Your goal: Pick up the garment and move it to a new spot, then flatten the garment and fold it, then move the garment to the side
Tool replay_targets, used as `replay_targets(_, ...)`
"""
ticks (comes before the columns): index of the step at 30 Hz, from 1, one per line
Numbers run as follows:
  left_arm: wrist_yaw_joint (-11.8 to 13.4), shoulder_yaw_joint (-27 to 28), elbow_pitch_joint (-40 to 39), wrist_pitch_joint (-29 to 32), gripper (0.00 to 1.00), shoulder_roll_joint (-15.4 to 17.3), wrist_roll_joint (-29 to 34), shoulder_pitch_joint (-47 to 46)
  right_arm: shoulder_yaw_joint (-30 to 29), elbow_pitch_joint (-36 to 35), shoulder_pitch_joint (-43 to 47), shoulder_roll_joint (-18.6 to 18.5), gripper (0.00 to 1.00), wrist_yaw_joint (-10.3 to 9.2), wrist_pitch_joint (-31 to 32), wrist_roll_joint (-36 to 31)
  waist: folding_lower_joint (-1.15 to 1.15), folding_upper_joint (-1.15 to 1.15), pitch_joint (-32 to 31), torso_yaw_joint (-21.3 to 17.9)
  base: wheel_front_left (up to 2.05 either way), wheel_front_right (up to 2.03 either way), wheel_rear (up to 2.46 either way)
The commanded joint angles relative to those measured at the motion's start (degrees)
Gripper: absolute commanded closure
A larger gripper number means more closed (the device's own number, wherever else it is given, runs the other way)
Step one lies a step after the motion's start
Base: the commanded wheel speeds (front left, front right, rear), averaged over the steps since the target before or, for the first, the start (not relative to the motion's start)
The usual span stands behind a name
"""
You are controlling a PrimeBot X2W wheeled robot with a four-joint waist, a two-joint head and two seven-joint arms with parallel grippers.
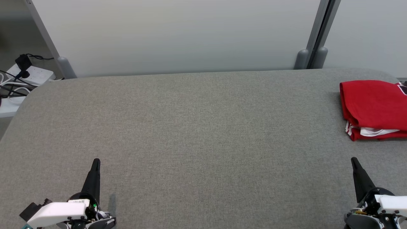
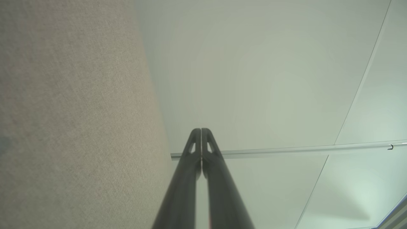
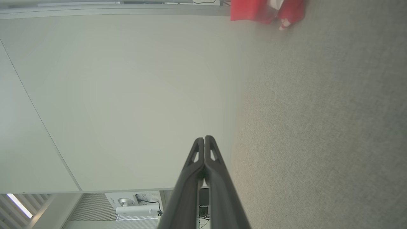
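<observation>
The garment (image 1: 373, 106) is red with white trim, folded into a compact stack at the far right edge of the grey table (image 1: 197, 127). It also appears at the top of the right wrist view as a red garment (image 3: 254, 11). My left gripper (image 1: 95, 161) rests at the lower left, fingers pressed together and holding nothing. At the lower right, my right gripper (image 1: 353, 159) is shut and empty, a short way in front of the garment. Both wrist views show closed fingers: left gripper (image 2: 201, 130), right gripper (image 3: 204, 138).
A pale partition wall (image 1: 178, 35) runs along the table's far edge, with a grey post (image 1: 313, 54) at the right. A white power strip with black cables (image 1: 28, 74) lies beyond the table's far left corner.
</observation>
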Motion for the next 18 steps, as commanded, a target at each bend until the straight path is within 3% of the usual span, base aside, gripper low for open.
replay_targets(1, -0.47, 1.87, -1.28, 0.37, 1.0, 0.97, -0.3, -3.23, 1.12, -1.46, -2.47, -0.52, 1.0, 0.01, 0.51, -0.12, 0.0, 0.0, 0.0, 0.0, 0.0, 0.0, 0.0)
replay_targets(18, -0.47, 1.87, -1.28, 0.37, 1.0, 0.97, -0.3, -3.23, 0.89, -1.44, -2.49, -0.36, 1.0, 0.01, 0.69, -0.31, 0.0, 0.0, 0.0, 0.0, 0.0, 0.0, 0.0)
